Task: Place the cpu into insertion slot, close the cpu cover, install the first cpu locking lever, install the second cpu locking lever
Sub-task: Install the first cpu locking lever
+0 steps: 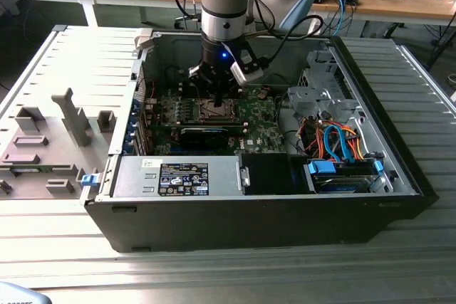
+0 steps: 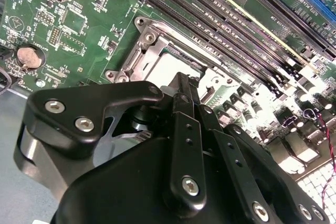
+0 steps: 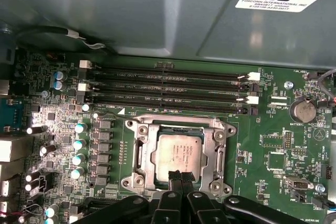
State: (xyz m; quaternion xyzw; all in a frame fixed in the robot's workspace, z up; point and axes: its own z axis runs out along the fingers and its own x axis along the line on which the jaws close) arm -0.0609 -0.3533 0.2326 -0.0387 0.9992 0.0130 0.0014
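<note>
The cpu (image 3: 176, 153) lies flat in the insertion slot (image 3: 137, 153), its pale metal face up. The cpu cover (image 3: 218, 153) lies down over it as a silver frame, and the chip shows through its window. My gripper (image 3: 179, 174) hangs right over the socket with its two dark fingertips pressed together at the chip's near edge, and nothing is between them. The second wrist view has the fingertips (image 2: 182, 83) over the cpu (image 2: 167, 66) and the cover's rim (image 2: 140, 51). In the exterior view the gripper (image 1: 216, 96) stands inside the open computer case, just above the slot (image 1: 214, 111).
Several long black memory slots (image 3: 168, 90) run beside the socket. A coin battery (image 3: 303, 110) sits on the green board. The case wall (image 1: 128, 126), a power supply (image 1: 178, 176) and drive cables (image 1: 335, 140) surround the board. A grey fixture (image 1: 71, 115) stands outside the case.
</note>
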